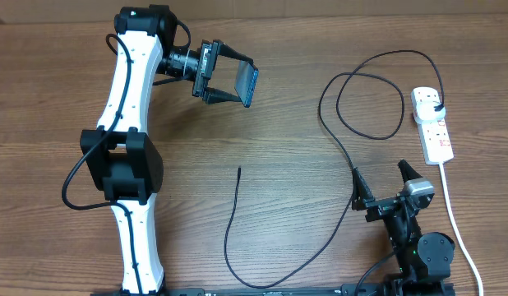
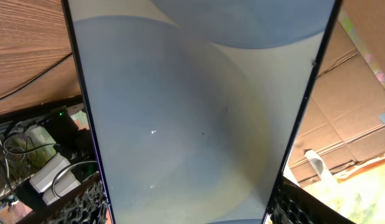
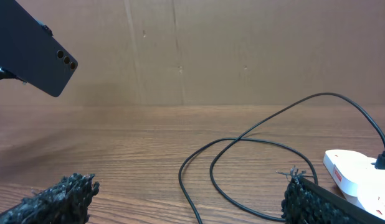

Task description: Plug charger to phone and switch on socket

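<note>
My left gripper (image 1: 247, 82) is shut on the phone (image 1: 249, 85), held on edge in the air over the far left of the table. The light-blue screen (image 2: 199, 112) fills the left wrist view between the fingers (image 2: 86, 202). From the right wrist the phone's dark back (image 3: 30, 50) shows at upper left. The charger (image 1: 234, 222) lies loose, its tip pointing away near mid-table. It loops right to its black plug (image 1: 437, 108), which sits in the white socket (image 1: 433, 125). My right gripper (image 1: 382, 181) stands open over the cable (image 3: 242, 140), holding nothing, left of the socket (image 3: 361, 174).
The socket's white cord (image 1: 456, 222) runs down the right side past the right arm's base. A cardboard wall (image 3: 199, 50) closes off the far edge of the table. The left arm's white links (image 1: 127, 123) stretch along the left side.
</note>
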Motion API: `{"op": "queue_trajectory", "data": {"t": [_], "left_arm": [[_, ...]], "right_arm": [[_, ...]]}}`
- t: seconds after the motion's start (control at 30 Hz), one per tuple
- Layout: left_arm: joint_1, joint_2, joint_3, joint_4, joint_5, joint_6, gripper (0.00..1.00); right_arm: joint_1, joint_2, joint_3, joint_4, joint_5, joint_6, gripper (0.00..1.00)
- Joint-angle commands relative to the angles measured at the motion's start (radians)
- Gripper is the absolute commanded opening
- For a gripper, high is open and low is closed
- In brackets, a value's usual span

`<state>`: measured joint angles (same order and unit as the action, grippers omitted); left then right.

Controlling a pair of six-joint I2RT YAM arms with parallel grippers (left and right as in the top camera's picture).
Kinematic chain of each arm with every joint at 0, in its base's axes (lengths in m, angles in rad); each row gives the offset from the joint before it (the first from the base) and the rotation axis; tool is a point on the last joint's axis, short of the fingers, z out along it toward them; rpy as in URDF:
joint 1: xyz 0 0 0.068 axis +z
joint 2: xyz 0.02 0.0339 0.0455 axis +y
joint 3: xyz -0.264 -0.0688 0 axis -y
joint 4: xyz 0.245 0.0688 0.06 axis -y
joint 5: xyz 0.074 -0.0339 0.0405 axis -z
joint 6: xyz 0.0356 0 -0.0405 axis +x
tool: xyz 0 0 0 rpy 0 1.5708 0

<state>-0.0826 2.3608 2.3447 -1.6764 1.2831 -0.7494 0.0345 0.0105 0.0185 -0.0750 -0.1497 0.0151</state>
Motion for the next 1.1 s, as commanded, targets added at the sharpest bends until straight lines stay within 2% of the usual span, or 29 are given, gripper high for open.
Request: {"op": "queue_trajectory", "data": {"t": [0.0,0.4,0.6,1.07], "left_arm": [[0.004,-0.003,0.031,-0.003,0.040,0.016,0.04],[0.004,-0.003,0.031,-0.003,0.021,0.009,0.04],[0.004,-0.003,0.031,-0.003,-0.060,0.009,0.04],[-0.001,-0.003,0.031,-0.003,-0.605,-0.041,0.04]], "right_arm": [[0.005,-0.008,-0.011,0.003,0.003,0.003,1.00],[0.005,-0.008,-0.011,0.003,0.003,0.003,1.00],[0.005,-0.008,-0.011,0.003,0.003,0.003,1.00],[0.005,-0.008,-0.011,0.003,0.003,0.003,1.00]]}}
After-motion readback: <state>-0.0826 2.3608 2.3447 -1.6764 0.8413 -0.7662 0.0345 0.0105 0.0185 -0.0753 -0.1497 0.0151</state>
